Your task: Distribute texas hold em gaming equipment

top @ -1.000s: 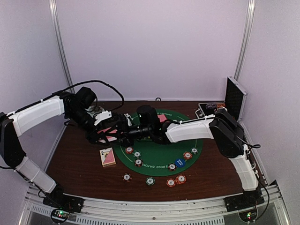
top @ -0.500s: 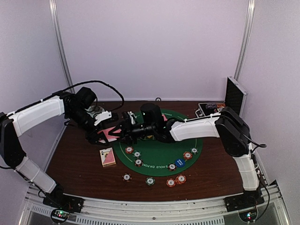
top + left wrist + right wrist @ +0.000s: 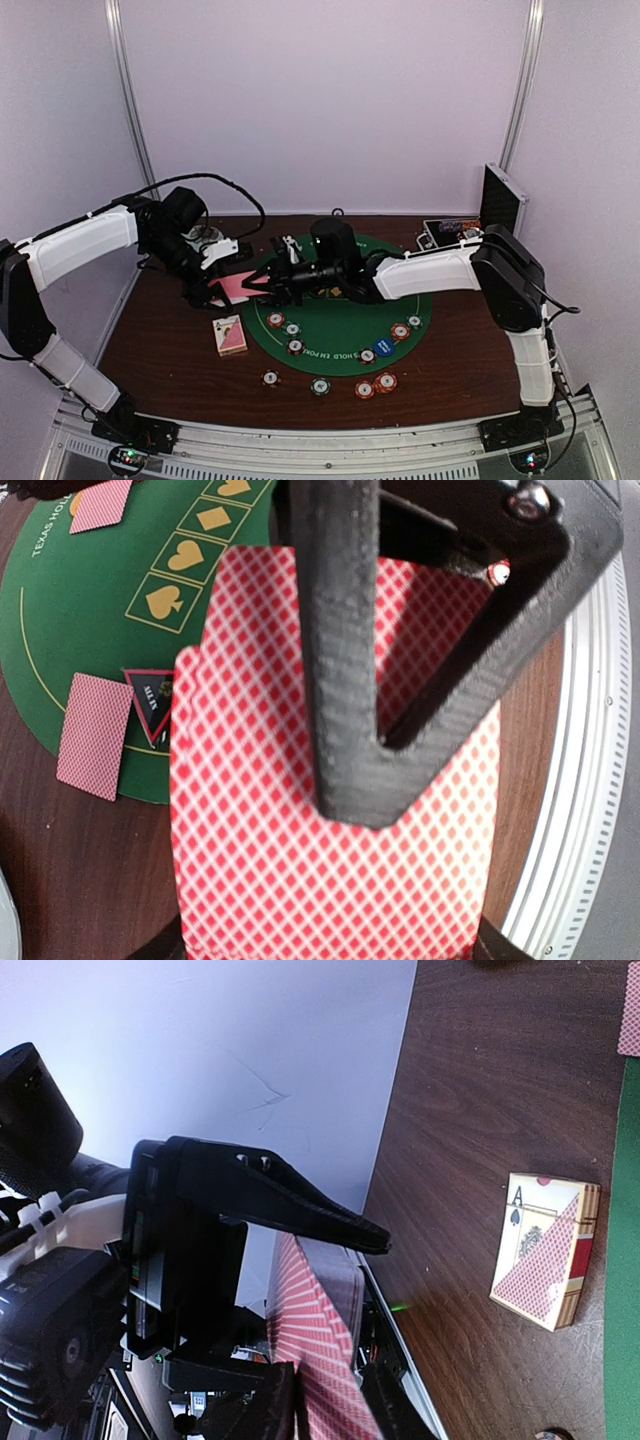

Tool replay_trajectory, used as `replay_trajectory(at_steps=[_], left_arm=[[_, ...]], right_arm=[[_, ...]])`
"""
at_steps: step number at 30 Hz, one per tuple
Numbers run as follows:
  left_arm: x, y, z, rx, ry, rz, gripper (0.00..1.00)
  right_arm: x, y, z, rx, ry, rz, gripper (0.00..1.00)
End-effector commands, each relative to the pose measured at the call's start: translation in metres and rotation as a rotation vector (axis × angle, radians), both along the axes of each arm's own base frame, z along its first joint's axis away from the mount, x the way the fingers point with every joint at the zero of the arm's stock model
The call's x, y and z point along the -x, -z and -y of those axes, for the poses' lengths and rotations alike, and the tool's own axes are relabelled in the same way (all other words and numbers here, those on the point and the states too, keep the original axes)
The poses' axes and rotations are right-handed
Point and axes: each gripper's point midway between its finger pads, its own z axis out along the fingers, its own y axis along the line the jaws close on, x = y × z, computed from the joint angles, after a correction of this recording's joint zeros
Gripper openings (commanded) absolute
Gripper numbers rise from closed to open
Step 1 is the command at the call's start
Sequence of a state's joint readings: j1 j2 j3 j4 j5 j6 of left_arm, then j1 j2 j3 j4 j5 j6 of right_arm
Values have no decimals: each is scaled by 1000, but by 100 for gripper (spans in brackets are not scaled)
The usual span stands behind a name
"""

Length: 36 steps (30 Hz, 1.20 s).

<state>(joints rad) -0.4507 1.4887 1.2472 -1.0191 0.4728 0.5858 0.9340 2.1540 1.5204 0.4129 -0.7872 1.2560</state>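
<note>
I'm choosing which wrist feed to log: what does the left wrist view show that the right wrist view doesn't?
Only the left wrist view shows the gold suit symbols and the black-red triangle marker. Only the right wrist view shows the card box. Both show the pink-backed cards clamped in the left gripper.

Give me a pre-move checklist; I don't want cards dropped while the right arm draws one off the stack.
1. Left gripper holds the pink-backed stack of playing cards: ok, jaws flank its sides.
2. Right gripper has the top card: not yet, jaws still closing on its edge.
3. Only one card taken: cannot tell.
4. Round green felt mat has bare space for a card: ok, at its middle.
5. Small striped poker chips clear of both jaws: ok, they lie lower, along the mat's near edge.
</note>
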Motion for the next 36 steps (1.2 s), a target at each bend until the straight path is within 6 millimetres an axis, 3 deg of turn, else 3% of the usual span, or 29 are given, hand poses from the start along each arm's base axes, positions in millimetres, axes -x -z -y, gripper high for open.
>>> replay_trajectory(at_steps=[1,13,23,28,36], left_arm=[[-3,-12,5,44,21,51,0],[0,-9,3,39,23,46,0],[1,-9,3,40,23,45,0],[0,-10,3,40,23,48,0],[0,-13,3,44,20,53,0]], right_arm=[[-3,3,12,35,26,-10,26],[-6,-8,30,43,54,4,13],[-8,3,69,93,96,-7,8],[-14,26,107,145,137,-38,7],[-16,85,176,318,183,-90,6]])
